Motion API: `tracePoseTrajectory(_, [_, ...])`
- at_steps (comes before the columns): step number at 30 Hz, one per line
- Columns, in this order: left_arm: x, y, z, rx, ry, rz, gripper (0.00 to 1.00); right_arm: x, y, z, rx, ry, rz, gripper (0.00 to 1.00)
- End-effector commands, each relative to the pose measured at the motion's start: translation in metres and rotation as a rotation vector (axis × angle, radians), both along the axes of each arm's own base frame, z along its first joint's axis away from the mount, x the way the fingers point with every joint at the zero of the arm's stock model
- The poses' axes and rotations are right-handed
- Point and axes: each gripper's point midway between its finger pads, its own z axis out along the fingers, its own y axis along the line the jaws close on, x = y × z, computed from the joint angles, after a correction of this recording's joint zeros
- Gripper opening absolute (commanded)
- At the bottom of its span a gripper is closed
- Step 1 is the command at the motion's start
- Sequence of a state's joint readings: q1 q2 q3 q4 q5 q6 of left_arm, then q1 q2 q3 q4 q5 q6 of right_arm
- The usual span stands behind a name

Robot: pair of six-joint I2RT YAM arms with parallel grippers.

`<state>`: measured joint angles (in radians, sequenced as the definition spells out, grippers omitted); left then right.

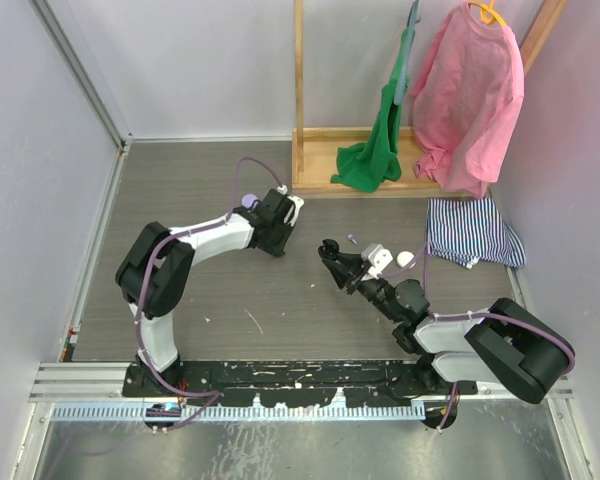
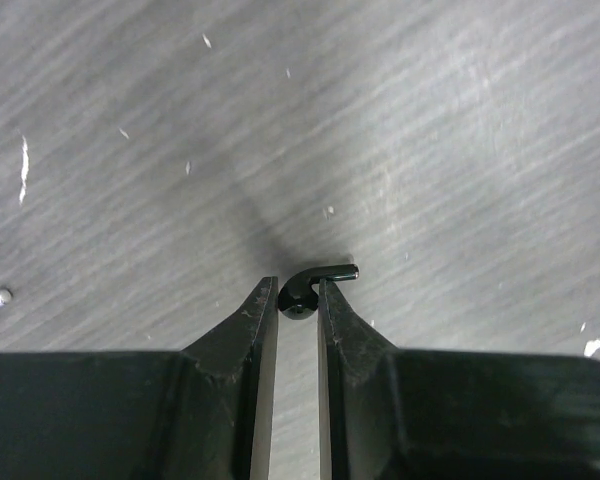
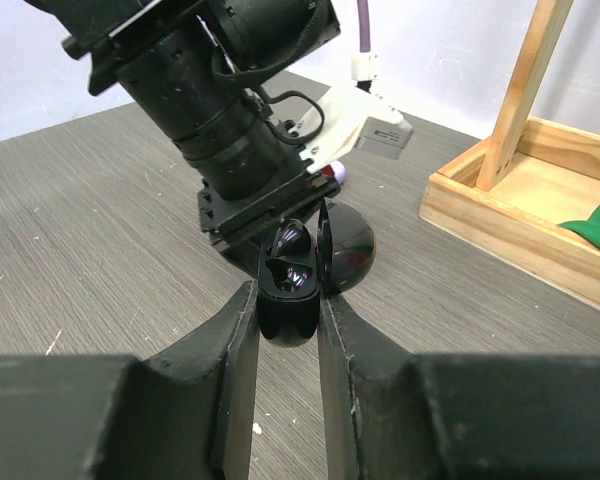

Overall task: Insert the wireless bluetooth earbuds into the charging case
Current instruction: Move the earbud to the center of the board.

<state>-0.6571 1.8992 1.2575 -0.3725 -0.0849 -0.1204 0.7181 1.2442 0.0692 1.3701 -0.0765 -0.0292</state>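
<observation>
A: So where is the black bud [image 2: 330,272]?

B: Pinched at the tips of the left tool [image 2: 298,287]. Its fingers are almost together. The bud's round body sits in the slit, and its stem pokes out to the right past one tip.

A: Is it off the counter [image 2: 430,130]?

B: Cannot tell. The tips hang low over the grey grained surface, with a shadow right under them.

A: And the right tool [image 3: 287,293]?

B: Clamped on the case [image 3: 292,262], a glossy black one, with a finger pressing each side. The lid stands open, swung to the right, and the wells face the wrist camera.

A: Anything in the wells?

B: Too dark and shiny to say.

A: How do the arms stand?

B: From above, the left arm reaches to the middle of the counter with its tool pointing down. The right arm stretches toward it and holds the case near the left wrist, not touching it.

A: What else is there?

B: A lilac bud [image 1: 352,239] lies on the counter just beside the right tool. At the far edge, a wooden rack [image 1: 299,80] carries a green shirt [image 1: 375,160] and a pink shirt [image 1: 470,90]. A striped cloth [image 1: 470,232] lies in front of it on the right.
</observation>
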Motion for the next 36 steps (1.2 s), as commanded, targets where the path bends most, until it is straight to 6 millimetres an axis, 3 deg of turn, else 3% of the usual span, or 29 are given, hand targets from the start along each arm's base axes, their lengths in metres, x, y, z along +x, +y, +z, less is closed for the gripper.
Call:
tracePoseTrajectory(1, [-0.026, 0.007, 0.013, 0.001, 0.052, -0.099, 0.17, 0.003, 0.004, 0.023, 0.038, -0.069, 0.008, 0.06])
tracePoseTrajectory(6, [-0.049, 0.014, 0.005, 0.029, 0.092, -0.158, 0.18, 0.002, 0.005, 0.022, 0.036, -0.067, 0.013, 0.06])
tracePoseTrajectory(12, [-0.05, 0.022, 0.0, 0.065, 0.091, -0.127, 0.29, 0.002, 0.007, 0.021, 0.033, -0.063, 0.02, 0.06])
tracePoseTrajectory(19, [-0.047, 0.022, 0.025, 0.015, 0.027, -0.029, 0.47, 0.003, 0.007, 0.022, 0.032, -0.063, 0.02, 0.06])
tracePoseTrajectory(25, [-0.041, 0.014, 0.049, -0.169, -0.025, 0.213, 0.58, 0.002, 0.009, 0.021, 0.032, -0.06, 0.026, 0.06])
tracePoseTrajectory(32, [-0.027, 0.011, 0.032, -0.221, -0.02, 0.413, 0.63, 0.003, 0.009, 0.02, 0.029, -0.058, 0.029, 0.06])
tracePoseTrajectory(36, [-0.021, 0.01, 0.023, -0.192, -0.023, 0.438, 0.64, 0.003, 0.009, 0.02, 0.026, -0.056, 0.03, 0.06])
